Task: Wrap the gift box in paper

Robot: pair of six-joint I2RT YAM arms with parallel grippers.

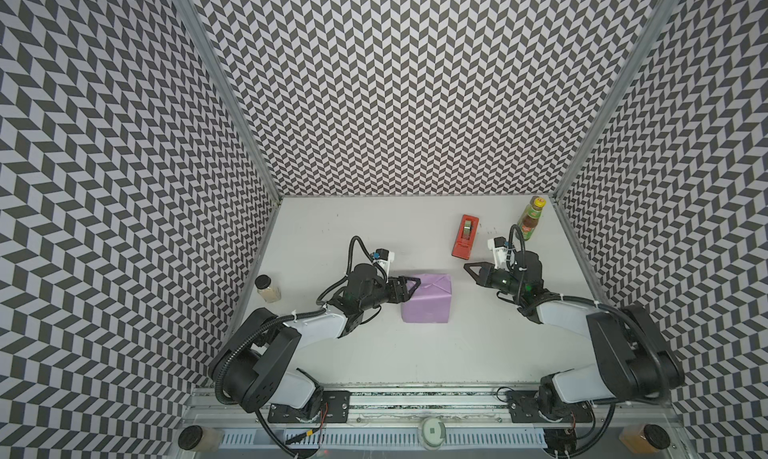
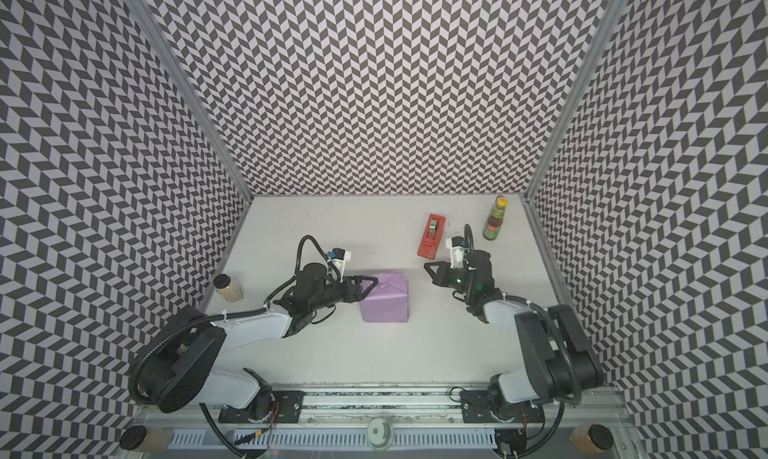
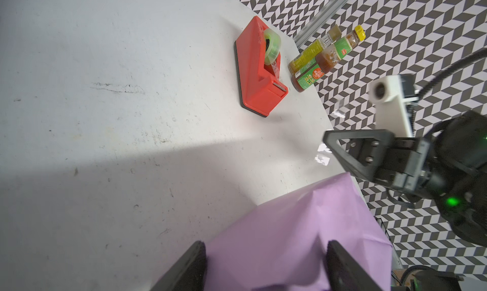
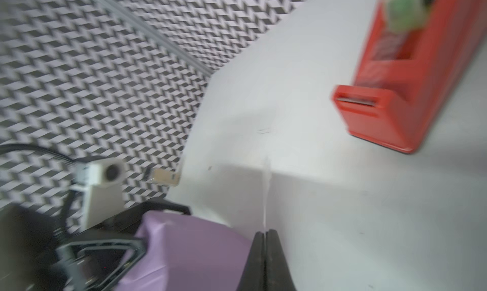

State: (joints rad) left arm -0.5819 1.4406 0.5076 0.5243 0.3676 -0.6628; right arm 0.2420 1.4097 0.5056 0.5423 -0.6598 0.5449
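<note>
Paper (image 1: 427, 301): lilac, creased, box-shaped parcel

The paper (image 1: 426, 299) shows its lilac-purple face all over, plain, with paler creases. My left pincer (image 1: 413, 288) and my right pincer (image 1: 469, 268) are matte black. The arms behind them are white with black joints, and a green light glows on the right wrist. The strip of tape (image 4: 265, 192) at my right pincer's tip is clear with a whitish sheen. The tape dispenser (image 1: 465, 235) is bright red with a black base and a pale green roll. The sauce bottle (image 1: 530, 220) has a yellow cap, green label and red-brown fill. The jar (image 1: 268, 290) has a black lid over beige contents. The table (image 1: 374, 353) is off-white with dark scuffs, and the walls (image 1: 415, 82) carry a dark-grey-and-white chevron pattern.
</note>
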